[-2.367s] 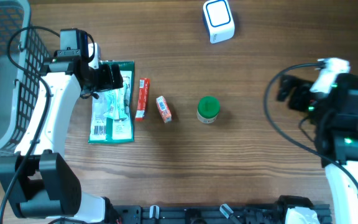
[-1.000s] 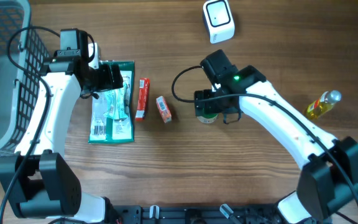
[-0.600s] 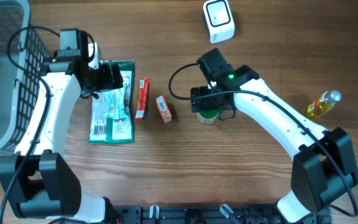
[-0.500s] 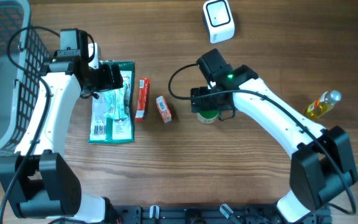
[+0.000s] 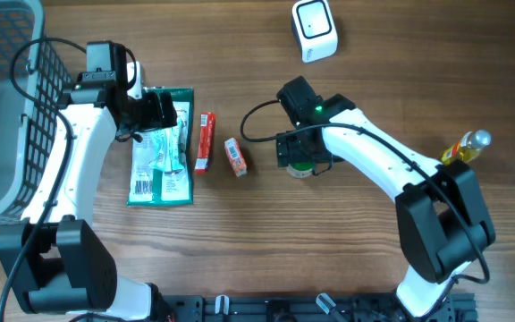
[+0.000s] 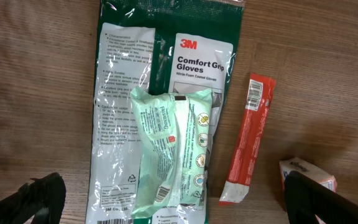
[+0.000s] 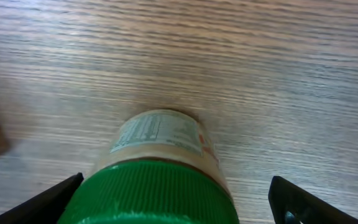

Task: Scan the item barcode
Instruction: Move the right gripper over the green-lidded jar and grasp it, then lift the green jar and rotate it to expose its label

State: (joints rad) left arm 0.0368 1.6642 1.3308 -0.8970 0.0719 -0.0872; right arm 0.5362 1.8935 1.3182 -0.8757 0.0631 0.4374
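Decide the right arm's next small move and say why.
Probably close the right gripper on the jar. Its jaws stand open on either side of the green lid, not yet gripping, and the jar sits upright on the table, so it must be held before its barcode can be shown.

Ribbed plastic lid (image 7: 157, 196), grained wooden table (image 7: 260, 56)

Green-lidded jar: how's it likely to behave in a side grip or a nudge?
The jar looks rigid, so it probably won't deform in a grip. Its ribbed green lid should give decent traction, while the smooth labelled wall below is likely slicker. It stands upright on the table; being round, it would probably roll if tipped over.
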